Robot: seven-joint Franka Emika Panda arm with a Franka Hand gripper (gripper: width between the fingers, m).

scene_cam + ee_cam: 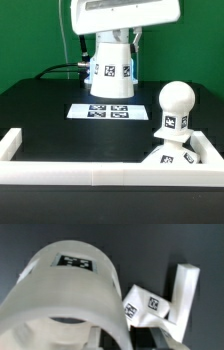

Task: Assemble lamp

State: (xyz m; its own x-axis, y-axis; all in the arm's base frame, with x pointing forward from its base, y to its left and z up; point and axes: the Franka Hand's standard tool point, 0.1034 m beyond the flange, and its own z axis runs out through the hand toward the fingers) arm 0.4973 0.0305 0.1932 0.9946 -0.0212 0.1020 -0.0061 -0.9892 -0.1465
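Observation:
The tapered white shade (111,70) with square tags stands upright behind the marker board (102,110), near the table; I cannot tell if it touches. My gripper (115,42) comes down from above and is shut on the shade's upper rim. In the wrist view the shade (70,286) fills the left half of the frame, and my gripper (125,337) pinches its wall. The rounded bulb (176,100) stands upright on the low angular base (168,156) at the exterior view's right front. The tagged base (146,305) also shows in the wrist view beyond the shade.
A low white wall (90,172) runs along the front of the black table and up both sides; in the wrist view the wall (186,288) stands right by the base. A black cable (60,70) lies at the back left.

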